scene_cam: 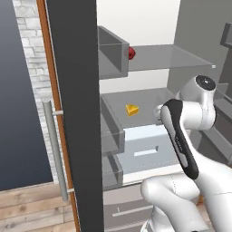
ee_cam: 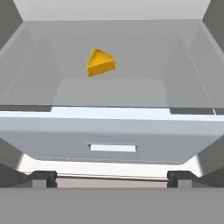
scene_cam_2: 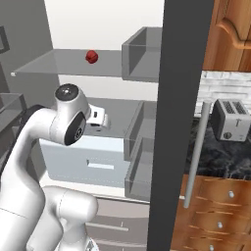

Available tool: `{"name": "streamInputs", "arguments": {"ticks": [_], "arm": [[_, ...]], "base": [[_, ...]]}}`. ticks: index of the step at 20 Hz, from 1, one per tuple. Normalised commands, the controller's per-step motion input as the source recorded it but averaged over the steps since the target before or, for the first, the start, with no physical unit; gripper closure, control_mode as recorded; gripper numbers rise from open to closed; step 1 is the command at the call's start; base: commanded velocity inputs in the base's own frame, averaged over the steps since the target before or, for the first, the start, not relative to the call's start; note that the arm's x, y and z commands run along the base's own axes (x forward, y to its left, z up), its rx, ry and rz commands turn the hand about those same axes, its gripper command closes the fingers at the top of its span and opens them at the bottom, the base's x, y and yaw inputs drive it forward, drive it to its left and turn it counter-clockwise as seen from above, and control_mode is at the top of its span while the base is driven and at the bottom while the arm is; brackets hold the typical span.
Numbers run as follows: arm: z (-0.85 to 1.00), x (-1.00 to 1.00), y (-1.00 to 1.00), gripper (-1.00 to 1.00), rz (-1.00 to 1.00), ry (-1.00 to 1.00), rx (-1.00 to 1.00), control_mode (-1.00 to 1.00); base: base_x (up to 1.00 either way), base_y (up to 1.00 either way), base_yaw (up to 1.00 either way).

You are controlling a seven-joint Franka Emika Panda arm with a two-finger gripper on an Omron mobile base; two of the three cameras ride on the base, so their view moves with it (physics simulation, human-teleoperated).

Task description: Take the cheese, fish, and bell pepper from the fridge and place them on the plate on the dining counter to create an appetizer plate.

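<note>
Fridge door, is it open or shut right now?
Open. The fridge door stands swung aside, baring the white interior with the cheese on a shelf and the bell pepper above.

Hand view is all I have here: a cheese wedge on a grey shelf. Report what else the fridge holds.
Observer: A bell pepper sits on the shelf above the cheese.
Operator: Say where on that shelf.
Observer: In the left base view, near the shelf's left end, beside a grey door bin.
Operator: Confirm the fridge door.
Observer: The dark door stands open, edge-on, with its bar handle on the outer side.
</note>
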Motion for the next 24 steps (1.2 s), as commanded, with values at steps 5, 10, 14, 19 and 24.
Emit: {"name": "streamInputs", "arguments": {"ticks": [5,10,14,19,24], "arm": [[0.47,0.18,0.4,-1.0,-0.13,-0.1,-0.02,-1.0],[0.37,0.5,0.07,-1.0,-0.14,-0.08,0.01,-1.0],[0.75,0.26,0.0,-1.0,-0.04,-0.04,0.06,-1.0],[0.72,0.02,0.0,-1.0,-0.01,-0.18,0.07,-1.0],[0.52,0.0,0.0,-1.0,0.0,-0.07,0.07,-1.0]], "base": [[0.0,0.0,0.0],[0.0,0.0,0.0],[0.0,0.0,0.0],[0.0,0.0,0.0],[0.0,0.0,0.0]]}}
